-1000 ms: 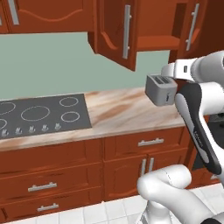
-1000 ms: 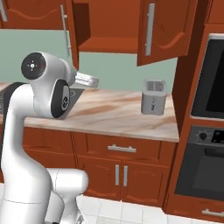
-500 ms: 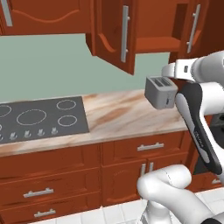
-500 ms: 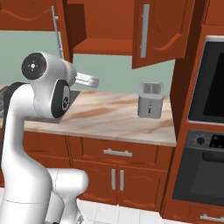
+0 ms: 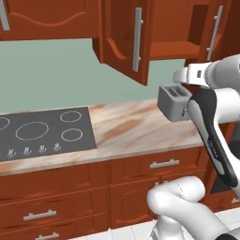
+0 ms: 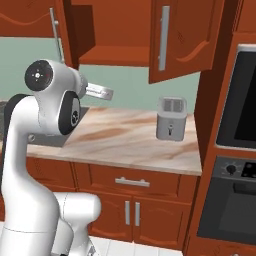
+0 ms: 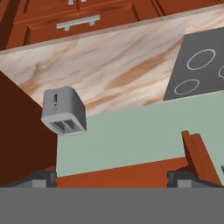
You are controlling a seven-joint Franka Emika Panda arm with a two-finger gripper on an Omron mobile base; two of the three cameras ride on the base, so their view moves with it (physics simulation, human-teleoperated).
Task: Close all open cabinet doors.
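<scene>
A rendered kitchen: a marble-patterned tabletop (image 5: 136, 131) runs under reddish-brown wall cabinets, with a black cooktop (image 5: 42, 133) set into its left part and a grey toaster (image 6: 171, 118) standing near its right end, close to the back edge. A dark oven (image 6: 235, 165) stands in the tall unit beyond that end.

2 doors of the wall cabinet above the toaster stand open. The left door (image 5: 125, 40) swings out toward the robot, its hinge edge on the left of the opening, its long silver handle (image 5: 138, 39) upright. The right door (image 6: 181, 40) likewise swings out from the right side of the opening. Both long axes are vertical. Between them shows the bare shelf (image 6: 115, 56).

The tool (image 7: 112, 177) is released, its 2 tips set wide with nothing between them. In the hand view it looks along the shelf's front edge toward the toaster and tabletop, so it sits at about shelf height, in front of the opening and between the 2 doors. The left door's edge (image 7: 199, 157) appears just beside 1 tip.

My judgement: the coming move turns on this, that the left door lies just to the tool's left, and its outer face must be reached from the room side and pushed toward the opening.
</scene>
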